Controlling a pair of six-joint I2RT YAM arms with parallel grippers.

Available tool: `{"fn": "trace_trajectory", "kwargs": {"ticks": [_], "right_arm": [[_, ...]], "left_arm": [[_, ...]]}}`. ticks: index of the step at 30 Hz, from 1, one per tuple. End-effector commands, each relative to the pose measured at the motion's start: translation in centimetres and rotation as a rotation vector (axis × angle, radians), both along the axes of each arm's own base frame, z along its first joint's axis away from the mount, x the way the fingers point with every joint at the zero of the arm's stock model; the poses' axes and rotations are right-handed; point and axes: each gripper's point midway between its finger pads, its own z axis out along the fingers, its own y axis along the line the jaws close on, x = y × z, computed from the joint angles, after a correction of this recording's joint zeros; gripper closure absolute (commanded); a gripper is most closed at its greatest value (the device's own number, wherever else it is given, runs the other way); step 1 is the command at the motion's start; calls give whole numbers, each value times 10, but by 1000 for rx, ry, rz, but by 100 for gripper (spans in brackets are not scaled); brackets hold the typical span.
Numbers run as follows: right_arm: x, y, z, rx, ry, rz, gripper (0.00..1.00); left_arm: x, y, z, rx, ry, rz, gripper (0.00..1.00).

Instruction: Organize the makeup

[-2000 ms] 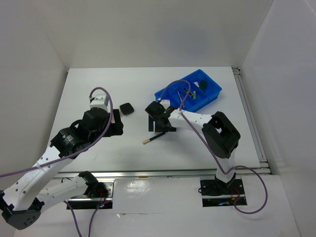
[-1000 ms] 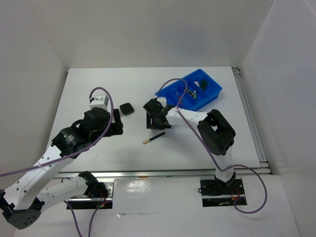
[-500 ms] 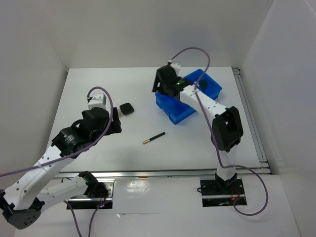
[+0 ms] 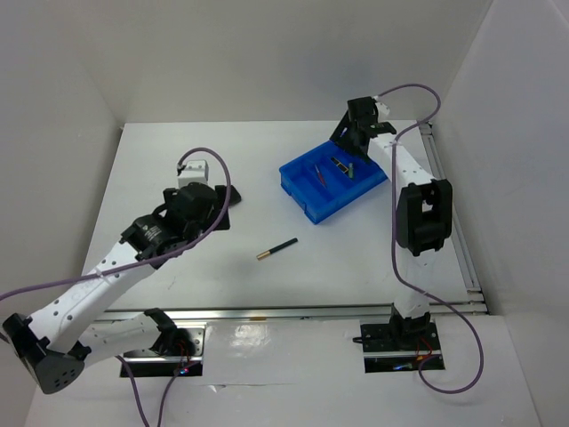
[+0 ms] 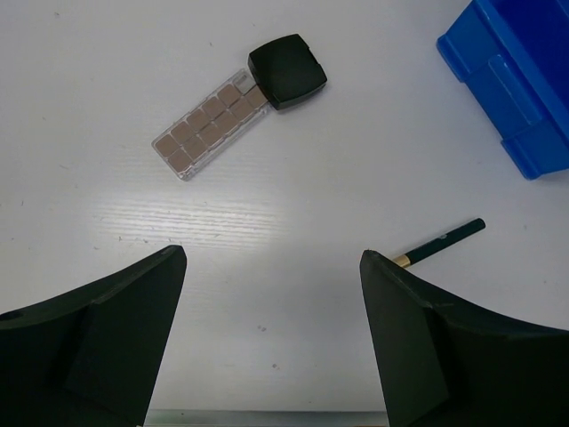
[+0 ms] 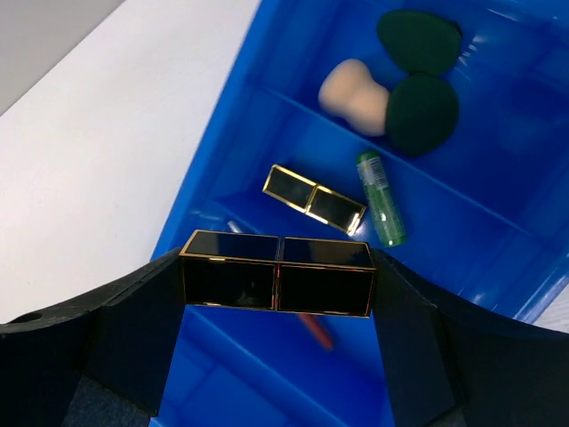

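Note:
My right gripper [image 6: 279,277] is shut on a gold-black lipstick [image 6: 277,286] and holds it above the blue tray [image 6: 233,107]. In the tray lie a second lipstick [image 6: 314,198], a green tube [image 6: 380,210], a beige sponge [image 6: 354,85], two dark green sponges [image 6: 421,105] and a red pencil [image 6: 316,330]. From above, the right gripper [image 4: 348,133] is over the tray's far edge [image 4: 302,201]. My left gripper [image 5: 272,256] is open and empty above the table. Beyond it lie a black square compact [image 5: 287,70] touching a pinkish glitter strip [image 5: 211,124], and a dark pencil [image 5: 440,242] lies to the right.
The dark pencil [image 4: 277,248] lies alone on the white table, in front of the tray. The left arm [image 4: 191,209] hides the strip and part of the compact in the top view. White walls close in the table on three sides. The tray's corner [image 5: 524,89] shows in the left wrist view.
My right arm lifted the lipstick from the table's middle and swung it back over the tray. My left arm moved slightly forward and right, toward the compact.

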Motion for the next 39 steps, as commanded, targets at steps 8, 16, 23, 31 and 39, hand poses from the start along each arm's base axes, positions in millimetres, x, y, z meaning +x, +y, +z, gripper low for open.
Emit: {"fn": "trace_trajectory", "kwargs": {"ticks": [8, 16, 23, 31, 39], "right_arm": [[15, -17, -49, 121, 101, -82, 36], [16, -13, -51, 141, 101, -76, 2], [15, -4, 18, 107, -38, 11, 0], [-84, 84, 80, -81, -132, 251, 22], [-231, 175, -16, -11, 118, 382, 42]], "left_arm": [[25, -11, 21, 5, -77, 2, 7], [25, -11, 21, 5, -77, 2, 7], [16, -8, 29, -20, -89, -13, 7], [-3, 3, 46, -91, -123, -1, 7], [-21, 12, 48, -150, -119, 12, 8]]}}
